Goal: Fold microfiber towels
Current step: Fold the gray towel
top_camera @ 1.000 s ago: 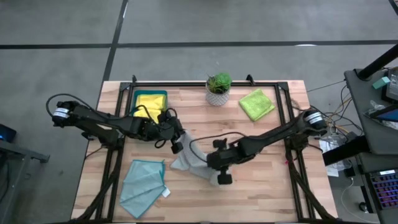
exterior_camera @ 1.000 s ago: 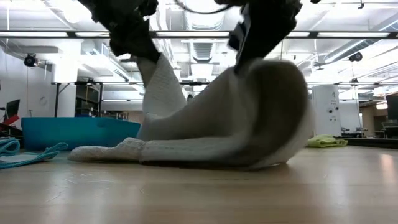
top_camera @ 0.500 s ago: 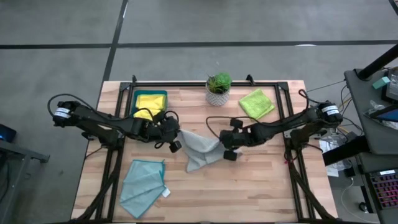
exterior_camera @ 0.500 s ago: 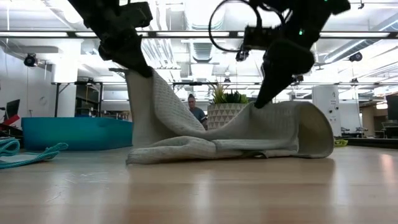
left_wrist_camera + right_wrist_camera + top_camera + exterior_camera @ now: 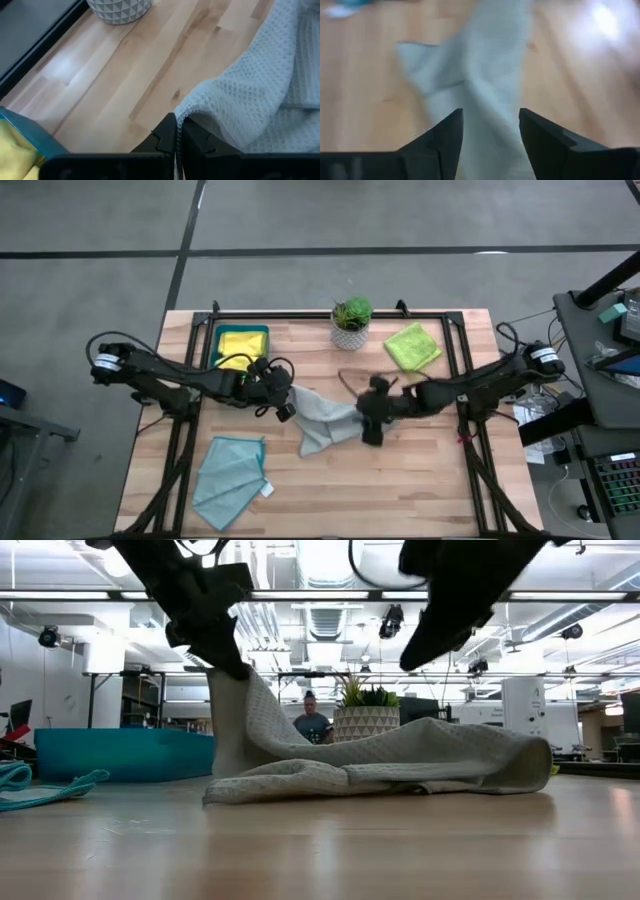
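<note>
**Grey towel: left corner pinched, right side let go**

My left gripper (image 5: 284, 411) is clamped tight on one corner of the pale grey towel (image 5: 322, 420), mid-table, lifting that corner so the cloth stands up in a peak in the low view (image 5: 250, 710). My right gripper (image 5: 368, 424) hangs just over the opposite edge with its fingers (image 5: 445, 140) spread and nothing between them; the towel lies loose below.

Handling read: light, floppy waffle-weave cloth, no stiffness at all. It drapes and bunches wherever it isn't held, so a mid-cloth grab would just crumple it. It looks grippy rather than slick, so probably drags on the wood table (image 5: 420, 480). Best hold is a corner or a hem edge, pinched thin, one corner per gripper to keep the fold square.

Other towels: light teal towel (image 5: 230, 478) flat at the near left, lime green towel (image 5: 413, 346) folded far right, yellow towel (image 5: 240, 345) in the teal tray (image 5: 266, 330) far left. Potted plant (image 5: 351, 322) at the far edge.
</note>
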